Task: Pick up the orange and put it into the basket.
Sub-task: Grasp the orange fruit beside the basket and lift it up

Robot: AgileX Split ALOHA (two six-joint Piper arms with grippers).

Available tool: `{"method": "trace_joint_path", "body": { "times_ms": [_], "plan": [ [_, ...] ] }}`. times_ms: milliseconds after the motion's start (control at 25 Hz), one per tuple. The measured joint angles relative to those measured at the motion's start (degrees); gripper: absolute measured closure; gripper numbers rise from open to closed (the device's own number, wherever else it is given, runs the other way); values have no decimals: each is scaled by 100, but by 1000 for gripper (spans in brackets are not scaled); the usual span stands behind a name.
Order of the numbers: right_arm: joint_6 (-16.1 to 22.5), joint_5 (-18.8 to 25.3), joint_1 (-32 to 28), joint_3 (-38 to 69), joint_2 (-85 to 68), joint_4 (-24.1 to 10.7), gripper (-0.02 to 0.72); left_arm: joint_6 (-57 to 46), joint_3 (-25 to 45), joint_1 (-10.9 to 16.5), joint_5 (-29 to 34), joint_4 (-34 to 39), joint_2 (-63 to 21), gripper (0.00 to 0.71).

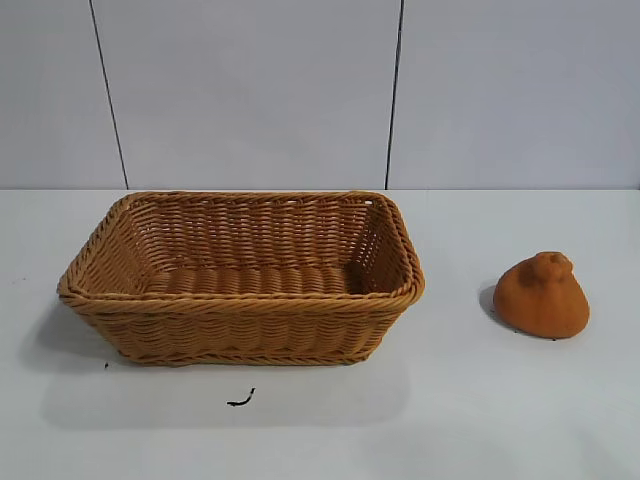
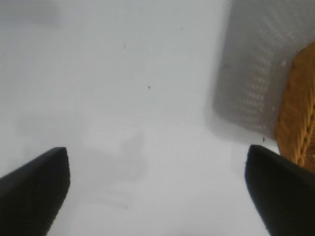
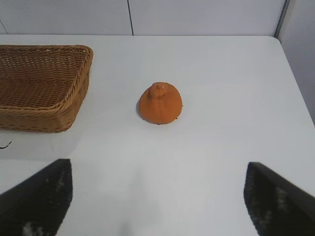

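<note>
Left end effector (image 2: 157, 191): fingers (image 2: 34, 189) spread wide, nothing between them — only bare white tabletop (image 2: 123, 98) shows in the gap. It points steeply down at the surface. At the right edge of the left wrist frame, a corner of the basket (image 2: 300, 118) with its shadow beside it; the end effector is off to the side of the basket, not over its opening.

Right end effector (image 3: 157, 196): fingers (image 3: 39, 196) likewise spread, holding nothing. It sits back from the work area, angled shallowly toward the tabletop (image 3: 221, 88). The orange (image 3: 160, 103) lies ahead of it at frame centre, well apart from the fingertips.

Neither arm appears in the exterior view.

Orange (image 1: 542, 295) — right of centre in the exterior frame, resting on the tabletop (image 1: 320, 420) on its broad base, knobby bump uppermost (a few dark specks along its lower edge). Not touched by anything. It is outside the basket, clearly apart from the nearest wall.

Basket (image 1: 240, 310): left-centre of the exterior frame, upright, open side up, interior showing only weave. In the right wrist frame the basket (image 3: 44, 105) is at upper left.

Small dark curled scrap (image 1: 241, 399) on the tabletop just in front of the basket; a tiny dark speck (image 1: 106, 365) near the basket's lower-left corner. Pale panelled wall (image 1: 250, 90) behind.
</note>
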Motion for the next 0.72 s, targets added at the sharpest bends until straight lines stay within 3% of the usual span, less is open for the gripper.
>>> {"method": "trace_joint_path", "body": {
  "times_ms": [120, 240, 440, 720],
  "plan": [
    [0, 6, 0, 0, 0, 0, 55, 0, 509, 0, -9, 0, -593, 16],
    [0, 1, 0, 0, 0, 0, 55, 0, 1604, 0, -428, -7, -1908, 16],
    [0, 1, 0, 0, 0, 0, 55, 0, 2774, 0, -838, -13, -3562, 16],
    [0, 1, 0, 0, 0, 0, 55, 20, 3444, 0, -834, -18, -5290, 16]
  ]
}}
